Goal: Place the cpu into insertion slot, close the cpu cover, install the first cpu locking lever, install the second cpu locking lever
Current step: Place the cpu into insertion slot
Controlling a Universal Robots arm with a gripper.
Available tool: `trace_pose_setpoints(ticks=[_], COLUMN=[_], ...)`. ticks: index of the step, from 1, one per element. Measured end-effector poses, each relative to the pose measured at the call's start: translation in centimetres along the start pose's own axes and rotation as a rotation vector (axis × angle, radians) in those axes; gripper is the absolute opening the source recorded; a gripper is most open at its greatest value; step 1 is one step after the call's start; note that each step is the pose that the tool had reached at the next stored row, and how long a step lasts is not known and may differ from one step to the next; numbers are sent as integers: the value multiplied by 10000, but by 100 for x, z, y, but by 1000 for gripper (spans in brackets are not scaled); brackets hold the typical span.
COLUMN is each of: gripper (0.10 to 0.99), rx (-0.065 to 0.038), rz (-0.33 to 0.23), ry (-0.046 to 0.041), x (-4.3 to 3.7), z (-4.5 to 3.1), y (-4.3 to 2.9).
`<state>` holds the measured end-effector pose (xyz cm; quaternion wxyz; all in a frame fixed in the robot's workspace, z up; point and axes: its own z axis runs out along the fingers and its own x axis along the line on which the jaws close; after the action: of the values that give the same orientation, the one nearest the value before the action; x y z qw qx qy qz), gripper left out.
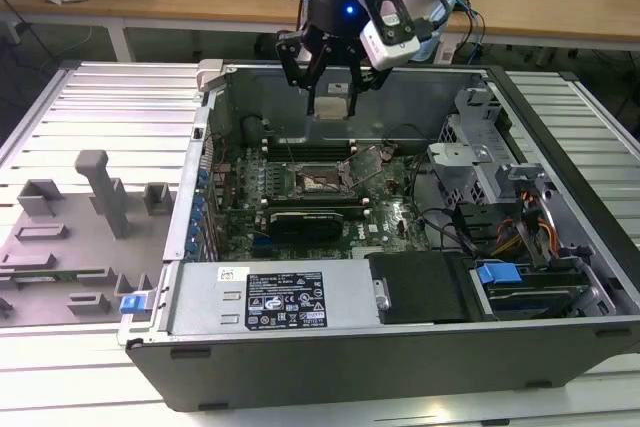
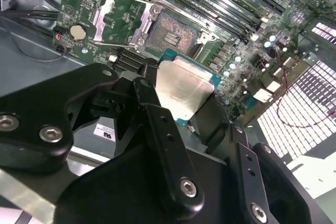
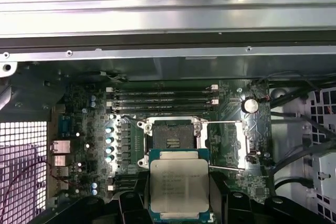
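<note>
Silver-grey cpu [image 3: 179,184] sits pinched in the hand [image 1: 333,102] above the insertion slot [image 3: 171,141]; a possibly skewed grip could land it crooked and bend pins [image 2: 170,36].

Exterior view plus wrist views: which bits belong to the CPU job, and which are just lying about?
Job:
gripper, shut on the cpu
insertion slot, bare
cpu cover, open

Lying about:
memory sticks
coin battery
grey blocks at the exterior view's left
power supply
</note>
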<state>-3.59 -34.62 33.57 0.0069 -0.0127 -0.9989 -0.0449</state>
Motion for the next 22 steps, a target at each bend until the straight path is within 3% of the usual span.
trace_pose_setpoints(ticks=[7, 12, 17, 20, 22], gripper=[541, 541, 541, 541, 541], rx=[-16, -18, -25, -33, -35], rz=[-2, 82, 826, 1815, 2197], ry=[-25, -98, -164, -254, -289], x=[8, 17, 17, 17, 17], z=[105, 187, 218, 232, 236], y=[-9, -17, -20, -21, -21])
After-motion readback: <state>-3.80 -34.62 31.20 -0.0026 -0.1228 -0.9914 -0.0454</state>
